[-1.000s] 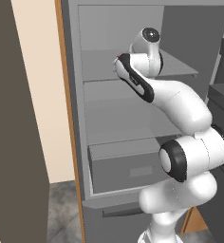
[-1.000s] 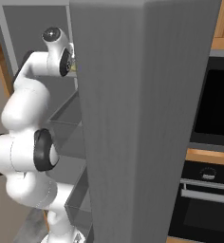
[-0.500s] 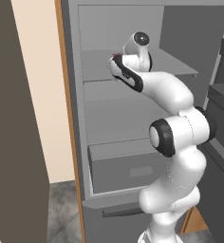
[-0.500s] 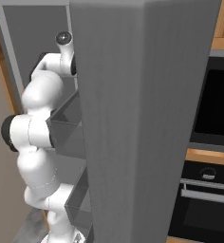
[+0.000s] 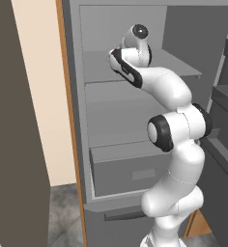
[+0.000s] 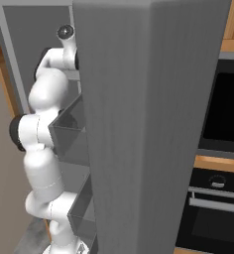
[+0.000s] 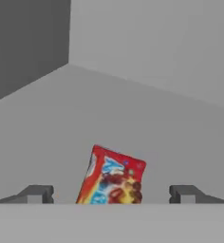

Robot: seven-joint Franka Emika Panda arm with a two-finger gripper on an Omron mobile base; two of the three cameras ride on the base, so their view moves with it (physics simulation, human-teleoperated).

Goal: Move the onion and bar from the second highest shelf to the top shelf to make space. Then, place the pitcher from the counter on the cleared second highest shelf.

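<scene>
Hand view: the bar [image 7: 111, 178] lies flat on a grey shelf [image 7: 147, 123] directly ahead of the gripper [image 7: 111, 193], centred between the two fingertips [image 7: 38, 192], which stand spread wide and apart from it on either side. The gripper is released and holds nothing. Which shelf this is cannot be told from this view. The bar appears to be a thin foil packet: likely light, pliable and somewhat slick. Recommended hold: across its narrow width near the middle, with the fingertips low against the shelf, so the packet neither folds nor slides out.
</scene>
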